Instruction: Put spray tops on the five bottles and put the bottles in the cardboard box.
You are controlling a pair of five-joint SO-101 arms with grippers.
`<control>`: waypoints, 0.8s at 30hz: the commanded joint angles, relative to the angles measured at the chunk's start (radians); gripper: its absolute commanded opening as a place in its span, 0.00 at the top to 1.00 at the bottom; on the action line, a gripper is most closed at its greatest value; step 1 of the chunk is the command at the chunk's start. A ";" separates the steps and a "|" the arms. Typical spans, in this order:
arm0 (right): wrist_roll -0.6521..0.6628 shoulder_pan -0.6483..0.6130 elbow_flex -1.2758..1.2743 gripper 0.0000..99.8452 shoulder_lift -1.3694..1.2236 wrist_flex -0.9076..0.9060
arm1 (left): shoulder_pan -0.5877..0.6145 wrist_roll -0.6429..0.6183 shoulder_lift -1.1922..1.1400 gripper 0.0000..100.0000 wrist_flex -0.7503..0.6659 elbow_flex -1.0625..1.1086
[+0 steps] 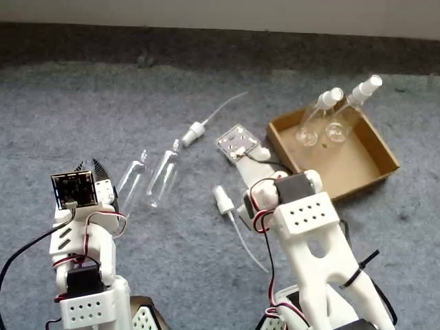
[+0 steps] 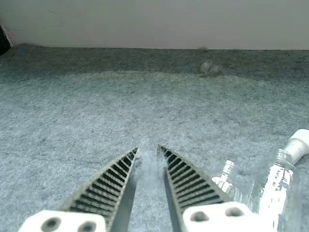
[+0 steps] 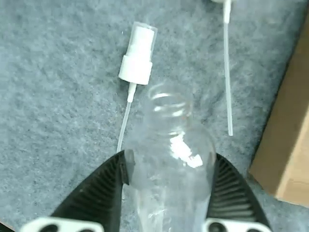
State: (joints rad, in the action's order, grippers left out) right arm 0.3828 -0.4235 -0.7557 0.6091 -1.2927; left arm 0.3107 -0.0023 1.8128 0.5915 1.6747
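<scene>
Grey carpet [image 1: 137, 103] as work surface; dark strip [image 1: 206, 41] along far edge; pale wall [image 2: 145, 19] behind.

Grey carpet [image 1: 82, 117]; brown cardboard box [image 1: 347, 168]; clear bottles [image 1: 162, 180]; white spray tops [image 1: 194, 132].

**Fig.** Setting: small robotics test bench, prob. a lab or hobby workroom; which of the two can't be told.

Evidence:
- (a) Desk [image 1: 172, 96] covered w/ grey carpet-like felt on every side of the cardboard box [image 1: 354, 168].
- (b) Two white plastic arms w/ bare servo housings & rows of screw holes. Left arm [image 1: 86, 275] stands well apart from the box, right arm [image 1: 309, 227] just in front of it.
- (c) Loose red/black wires [image 1: 261, 216] looped on the arm nearest the box.
- (d) Uncased circuit board [image 1: 72, 189] on the arm farther from the box.
- (e) Behind the box, a dark strip [image 1: 206, 45] at the felt's far edge, then a plain pale wall [image 1: 206, 10].
</scene>
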 commanded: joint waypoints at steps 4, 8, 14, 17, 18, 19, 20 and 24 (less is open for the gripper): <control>-0.003 -0.018 -0.186 0.86 0.038 0.254 | 0.004 0.009 0.005 0.99 -0.020 0.019; -0.002 -0.018 -0.275 0.86 0.038 0.341 | 0.004 0.009 0.005 0.99 -0.020 0.019; 0.000 -0.051 -0.328 0.79 0.038 0.354 | 0.004 0.009 0.005 0.99 -0.020 0.019; 0.000 -0.074 -0.335 0.72 0.038 0.352 | 0.004 0.009 0.005 0.99 -0.020 0.019; 0.000 -0.079 -0.335 0.72 0.038 0.352 | 0.004 0.009 0.005 0.99 -0.020 0.019; 0.000 -0.085 -0.335 0.71 0.038 0.352 | 0.004 0.009 0.005 0.99 -0.020 0.019; 0.000 -0.090 -0.335 0.71 0.038 0.352 | 0.004 0.009 0.005 0.99 -0.020 0.019; 0.000 -0.111 -0.335 0.71 0.038 0.352 | 0.004 0.009 0.005 0.99 -0.020 0.019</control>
State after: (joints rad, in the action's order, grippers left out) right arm 0.3828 -0.5186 -1.1009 0.6153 -0.9567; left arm 0.3107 -0.0023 1.8128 0.5915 1.6747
